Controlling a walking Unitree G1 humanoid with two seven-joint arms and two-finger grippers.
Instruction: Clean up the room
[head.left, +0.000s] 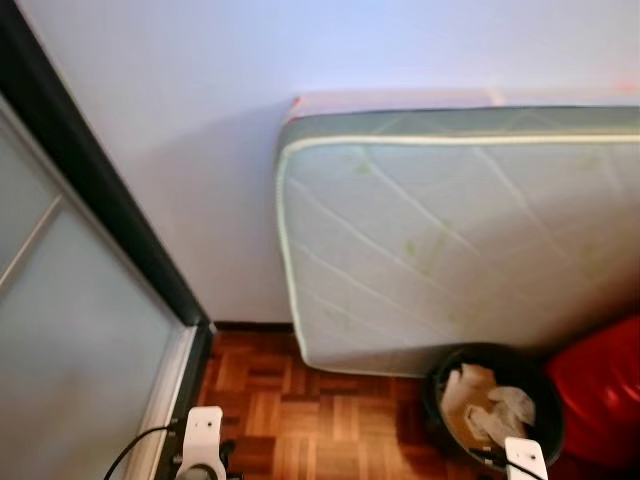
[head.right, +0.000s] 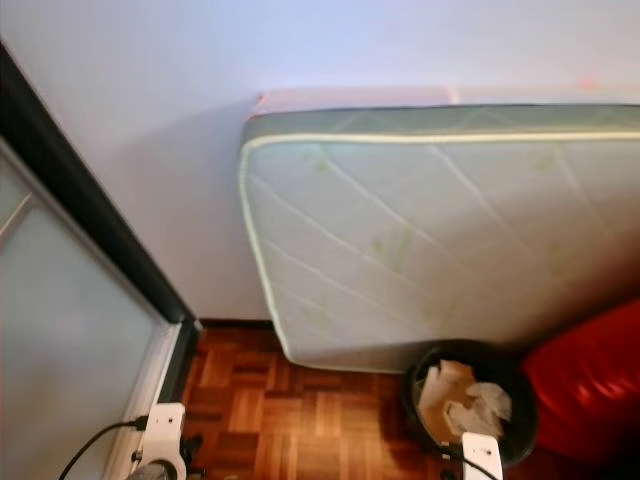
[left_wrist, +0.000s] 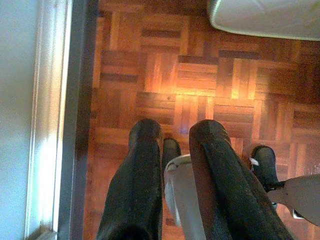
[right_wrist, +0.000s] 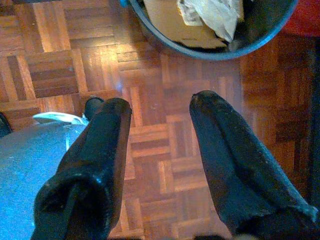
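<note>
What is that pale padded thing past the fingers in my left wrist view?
Observer: A mattress, stood on edge against the wall.
Operator: Anything beside it?
Observer: A black bin in front of it, holding crumpled paper.
Operator: And past the bin?
Observer: Something red on the robot's right; I can't tell what.
Operator: Is the other gripper holding anything?
Observer: No. The right gripper is open and empty, over the floor near the bin.

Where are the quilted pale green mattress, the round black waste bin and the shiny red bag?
Quilted pale green mattress (head.left: 470, 250), left eye view, middle of its face.
Round black waste bin (head.left: 436, 392), left eye view, left rim.
Shiny red bag (head.left: 600, 385), left eye view, front surface.
</note>
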